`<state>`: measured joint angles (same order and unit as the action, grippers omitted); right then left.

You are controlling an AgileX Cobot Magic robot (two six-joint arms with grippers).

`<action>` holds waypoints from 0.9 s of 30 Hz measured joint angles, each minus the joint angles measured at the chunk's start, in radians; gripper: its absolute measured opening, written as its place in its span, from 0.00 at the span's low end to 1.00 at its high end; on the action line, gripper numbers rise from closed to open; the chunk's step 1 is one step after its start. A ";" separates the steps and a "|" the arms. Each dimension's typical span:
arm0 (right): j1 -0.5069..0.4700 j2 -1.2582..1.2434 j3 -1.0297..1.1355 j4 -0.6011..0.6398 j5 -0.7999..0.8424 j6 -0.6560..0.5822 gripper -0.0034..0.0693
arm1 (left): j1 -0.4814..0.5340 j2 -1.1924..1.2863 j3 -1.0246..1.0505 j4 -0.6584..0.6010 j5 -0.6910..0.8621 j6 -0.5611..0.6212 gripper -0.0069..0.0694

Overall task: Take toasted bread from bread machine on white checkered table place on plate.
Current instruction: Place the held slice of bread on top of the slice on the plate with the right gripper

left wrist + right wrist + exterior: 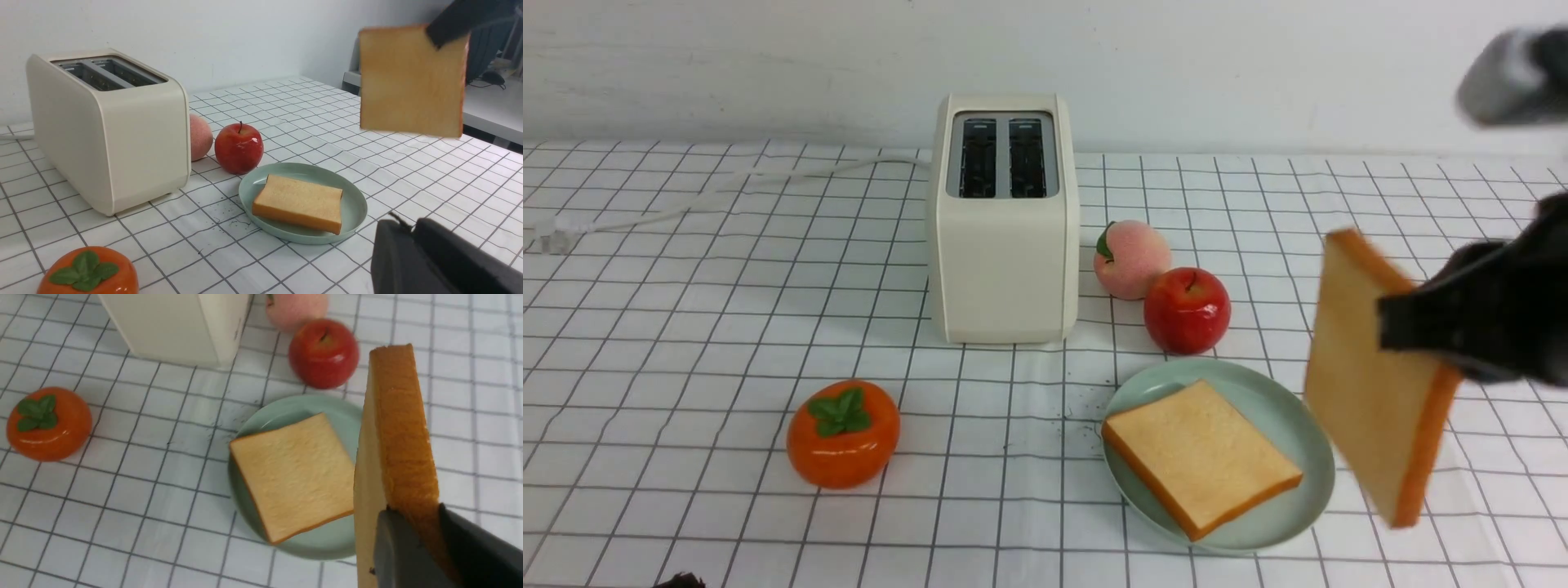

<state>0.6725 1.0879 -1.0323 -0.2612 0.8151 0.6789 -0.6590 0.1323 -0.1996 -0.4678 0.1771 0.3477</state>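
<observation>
Behind my plate [1319, 490] sits a red apple [1187, 310], with a pink peach [1134, 259] just behind it and touching it in my front view. The toaster [1005, 269] stands farther back, left of the peach, its two slots dark and its white cord [809, 171] trailing left over the checkered table [980, 523]. An orange persimmon [843, 437] with green leaves lies well apart from the plate, on the left. Nearest the plate's right side, the raised slice partly hides the table.

One slice of toast [1205, 457] lies flat on the pale green plate, turned at an angle, golden on its face and browner along the crust. The other slice [1372, 376] is up in the air at the right, on edge and slightly tilted — thick, pale-faced, with an orange-brown crust.

My right gripper [416, 522] is clamped on that raised slice, one finger against each face. My left gripper [408, 228] holds nothing that I can see — its fingertips look together, low in its wrist view.
</observation>
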 joint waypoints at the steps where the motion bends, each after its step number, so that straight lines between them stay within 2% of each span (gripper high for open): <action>1: -0.018 0.021 0.026 0.035 -0.040 0.007 0.17 | 0.000 0.000 0.000 0.000 0.000 0.000 0.16; 2: -0.022 0.024 0.033 0.049 -0.053 0.007 0.17 | 0.000 0.000 0.000 0.000 0.000 0.000 0.16; 4: -0.082 0.065 0.048 0.167 -0.105 -0.051 0.17 | 0.000 0.000 0.000 0.000 0.000 0.000 0.16; 7: -0.167 0.096 0.035 0.391 -0.119 -0.246 0.17 | 0.000 0.000 0.000 0.000 0.000 0.000 0.16; 8: -0.180 0.101 0.031 0.425 -0.114 -0.278 0.17 | 0.000 0.000 0.000 0.000 0.000 0.000 0.16; 9: -0.239 0.120 0.013 0.566 -0.086 -0.414 0.17 | 0.000 0.000 0.000 0.000 0.000 0.000 0.16; 10: -0.280 0.135 0.002 0.656 -0.063 -0.500 0.17 | 0.000 0.000 0.000 0.000 0.000 0.000 0.16; 11: -0.289 0.139 0.000 0.674 -0.054 -0.534 0.17 | 0.000 0.000 0.000 0.000 0.000 0.000 0.16; 12: -0.358 0.169 -0.010 0.813 -0.026 -0.679 0.17 | 0.000 0.000 0.000 0.000 0.000 0.000 0.16; 15: -0.460 0.239 -0.017 1.032 0.013 -0.916 0.17 | 0.000 0.000 0.000 0.000 0.000 0.000 0.17; 16: -0.465 0.245 -0.017 1.032 0.013 -0.931 0.17 | 0.000 0.000 0.000 0.000 0.000 0.000 0.17; 17: -0.501 0.292 -0.018 1.123 0.020 -1.043 0.17 | 0.000 0.000 0.000 0.000 0.000 0.000 0.17; 21: -0.521 0.398 -0.018 1.280 -0.013 -1.252 0.17 | 0.000 0.000 0.000 0.000 0.000 0.000 0.17; 27: -0.522 0.497 -0.019 1.332 -0.138 -1.354 0.17 | 0.000 0.000 0.000 0.000 0.000 0.000 0.17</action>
<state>0.1505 1.5854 -1.0512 1.0708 0.6772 -0.6753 -0.6590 0.1323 -0.1996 -0.4678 0.1771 0.3477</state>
